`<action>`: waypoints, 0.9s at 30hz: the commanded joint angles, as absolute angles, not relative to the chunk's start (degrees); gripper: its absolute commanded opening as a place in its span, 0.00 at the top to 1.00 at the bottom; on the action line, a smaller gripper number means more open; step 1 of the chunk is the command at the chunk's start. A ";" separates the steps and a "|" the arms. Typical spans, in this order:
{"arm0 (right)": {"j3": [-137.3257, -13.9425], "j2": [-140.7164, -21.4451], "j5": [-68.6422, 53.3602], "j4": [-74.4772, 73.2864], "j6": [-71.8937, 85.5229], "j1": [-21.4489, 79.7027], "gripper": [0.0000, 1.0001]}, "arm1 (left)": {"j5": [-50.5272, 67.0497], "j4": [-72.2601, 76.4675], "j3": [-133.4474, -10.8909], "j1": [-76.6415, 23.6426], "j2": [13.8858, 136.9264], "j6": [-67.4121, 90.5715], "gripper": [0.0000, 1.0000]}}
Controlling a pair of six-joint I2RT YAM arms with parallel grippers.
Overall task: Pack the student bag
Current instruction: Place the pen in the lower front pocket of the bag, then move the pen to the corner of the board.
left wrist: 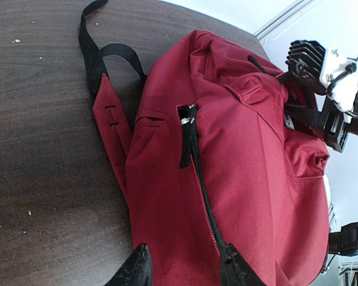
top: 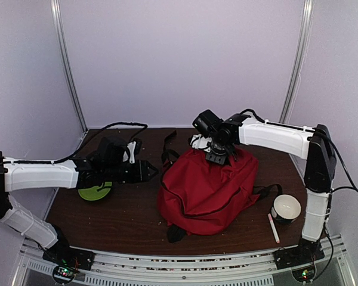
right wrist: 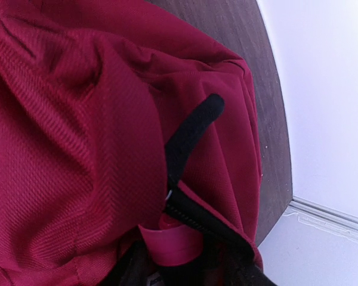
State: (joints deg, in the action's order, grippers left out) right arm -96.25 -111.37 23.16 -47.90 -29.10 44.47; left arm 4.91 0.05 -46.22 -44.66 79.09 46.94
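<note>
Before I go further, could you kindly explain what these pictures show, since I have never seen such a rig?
Two robot arms are bolted at the near edge of a table. One picture looks down from above; the other two come from cameras on each wrist. On the table lie a red backpack, a green disc, a white cup and a pen. The left gripper stands open beside the backpack, holding nothing. The right gripper rests on its top; whether it grips, I cannot tell.

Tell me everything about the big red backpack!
The student bag is big, red woven-looking fabric with a black zipper, black pull tabs and dark straps. It lies slumped on the brown table. The right gripper is at its far end; the left gripper, open, hovers just beside it.
</note>
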 commanded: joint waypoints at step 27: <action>-97.67 -106.17 9.56 -51.42 -26.90 41.32 0.28 | 4.34 3.38 -42.66 -44.38 75.65 46.17 0.58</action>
State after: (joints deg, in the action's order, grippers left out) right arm -95.42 -101.54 7.68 -49.87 -26.59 42.89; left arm 4.86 1.26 -43.53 -44.66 77.12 46.89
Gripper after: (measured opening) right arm 0.728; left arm 0.419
